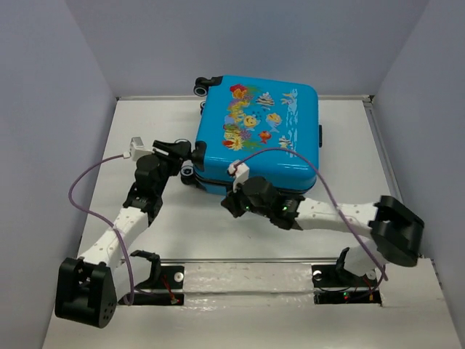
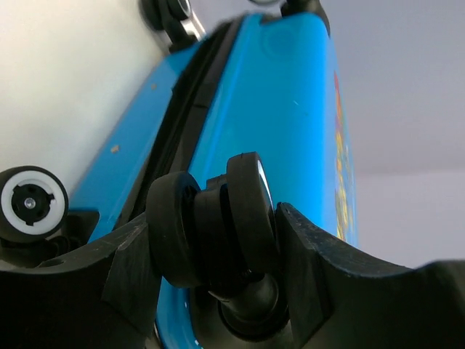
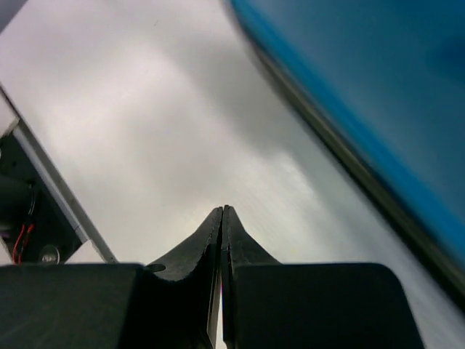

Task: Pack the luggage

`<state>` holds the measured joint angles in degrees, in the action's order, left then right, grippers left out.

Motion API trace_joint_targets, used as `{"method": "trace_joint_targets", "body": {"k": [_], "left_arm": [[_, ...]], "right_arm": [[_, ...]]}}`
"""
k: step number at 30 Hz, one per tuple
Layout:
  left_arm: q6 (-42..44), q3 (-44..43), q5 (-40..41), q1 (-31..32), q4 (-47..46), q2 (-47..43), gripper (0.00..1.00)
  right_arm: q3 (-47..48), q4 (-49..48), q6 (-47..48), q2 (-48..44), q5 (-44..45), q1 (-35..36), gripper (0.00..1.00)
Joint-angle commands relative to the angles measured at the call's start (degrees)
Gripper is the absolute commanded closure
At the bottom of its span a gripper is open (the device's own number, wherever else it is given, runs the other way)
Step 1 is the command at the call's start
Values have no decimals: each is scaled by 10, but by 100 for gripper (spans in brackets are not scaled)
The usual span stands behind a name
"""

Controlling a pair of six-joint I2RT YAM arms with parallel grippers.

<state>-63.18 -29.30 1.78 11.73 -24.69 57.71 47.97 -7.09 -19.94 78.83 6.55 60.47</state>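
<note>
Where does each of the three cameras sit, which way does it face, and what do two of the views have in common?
Top external: above and behind the arms, looking down on the table, the luggage and both arms with their bases.
Left wrist: on the left arm, looking along the luggage's blue shell; the left gripper clamps a wheel.
Right wrist: on the right arm, low over the table, luggage edge at upper right; the right gripper is shut, empty.
Shared: all three show the blue luggage.
</note>
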Motion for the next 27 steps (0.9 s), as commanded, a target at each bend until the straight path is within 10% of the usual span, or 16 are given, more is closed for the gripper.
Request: {"method": "trace_joint_targets", "body": {"k": [1,10,18,27], "left_arm": [[102,-18,-115,90,7,-21,94],[151,6,-72,89,66,-97,94],[158,1,-41,87,47,-93,94],[155,-20,-24,58,16,-66,94]], "right_arm": [[26,-144,-8,98,-25,40,93],[-106,-5,-72,-92,78,47,91],[-124,328,-221,-251,213,30,37],[-132,386,-209,-339,203,-133,37]]}}
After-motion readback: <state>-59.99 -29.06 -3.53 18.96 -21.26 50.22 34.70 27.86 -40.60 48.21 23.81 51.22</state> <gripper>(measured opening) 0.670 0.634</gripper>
